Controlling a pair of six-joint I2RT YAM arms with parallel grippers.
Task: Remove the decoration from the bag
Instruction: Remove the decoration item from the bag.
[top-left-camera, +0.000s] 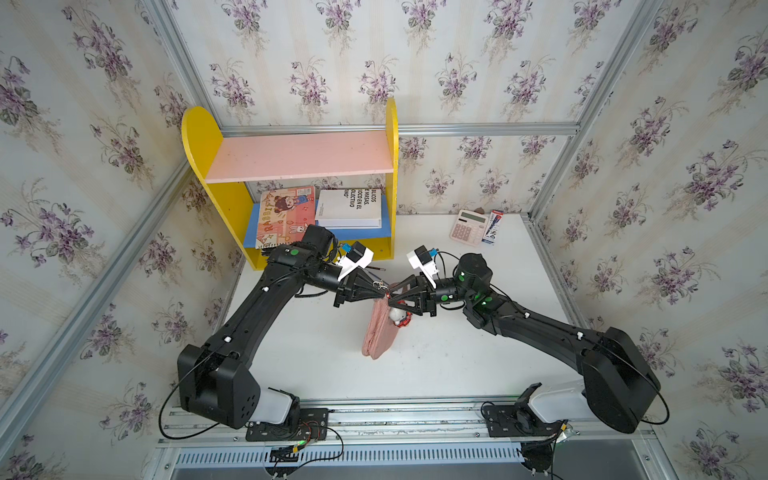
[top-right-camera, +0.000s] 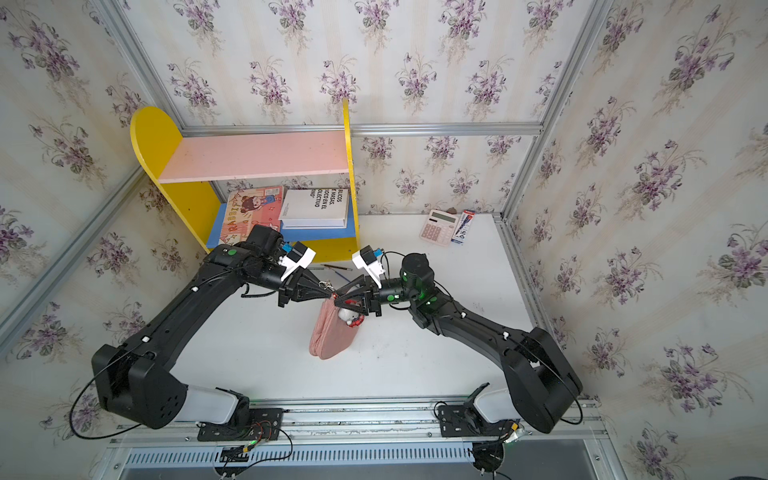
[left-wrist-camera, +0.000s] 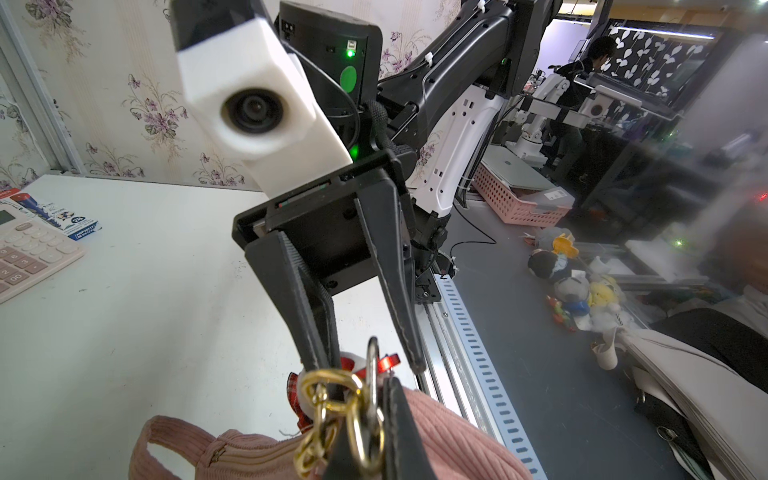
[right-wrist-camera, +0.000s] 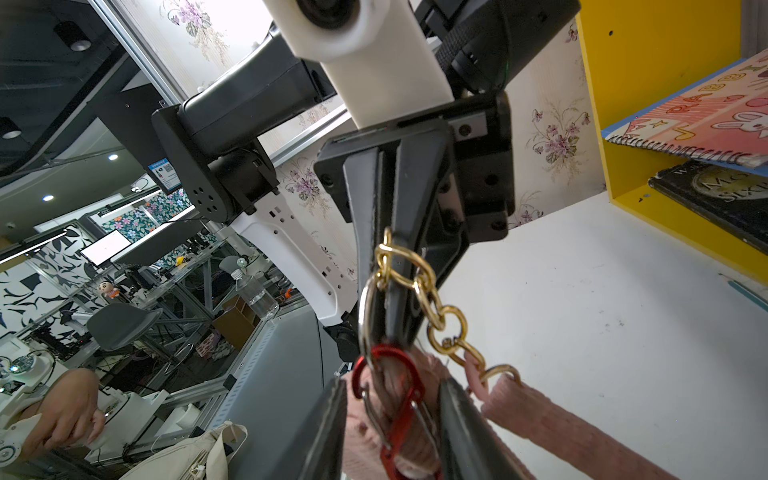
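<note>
The decoration (top-left-camera: 397, 316), a small white plush lump on a red metal snap clasp (right-wrist-camera: 399, 415), hangs just under the right claw (left-wrist-camera: 370, 368). That claw's ridged black jaws stand apart on either side of the clasp without pressing it. The left claw (right-wrist-camera: 388, 328), tip to tip with the right one, is clenched on the top corner of the bag (top-left-camera: 376, 334), where chunky gold chain links (right-wrist-camera: 424, 286) loop over it. The ribbed, dusty-pink bag droops from that claw toward the white desk (top-left-camera: 457, 353).
</note>
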